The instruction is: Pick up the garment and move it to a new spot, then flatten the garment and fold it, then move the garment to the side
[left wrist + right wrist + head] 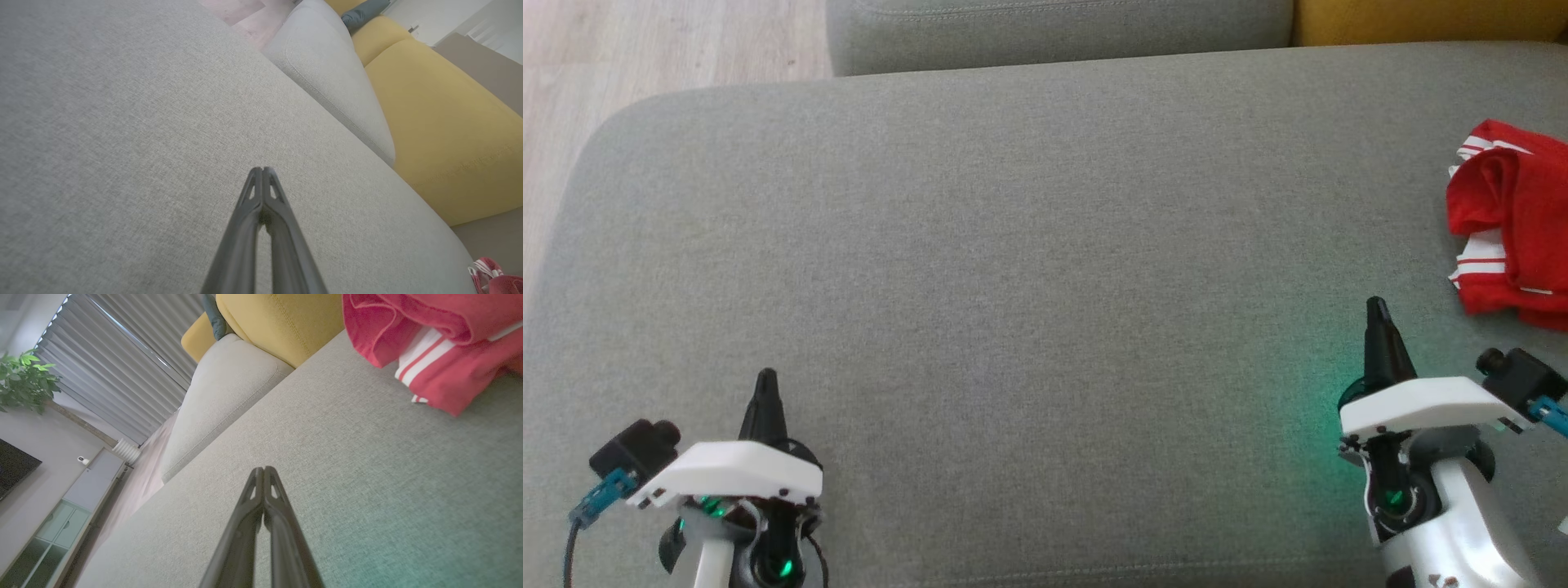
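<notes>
The garment (1511, 224), red with white striped panels, lies in a loosely folded bundle at the far right edge of the grey sofa seat (1029, 245). It also fills the upper right of the right wrist view as the garment (445, 343), and a corner of the garment (496, 277) peeks in at the lower right of the left wrist view. My right gripper (1377, 306) is shut and empty, a short way to the left of the cloth and nearer to me. At the lower left my left gripper (766, 377) is shut too, holding nothing, far from the cloth.
A second grey cushion (1054, 28) sits behind the seat, with a yellow cushion (1421, 20) beside it. Wooden floor (621, 57) lies past the seat's left edge. The right wrist view shows a plant (24, 379), blinds and a cabinet (61, 522) across the room.
</notes>
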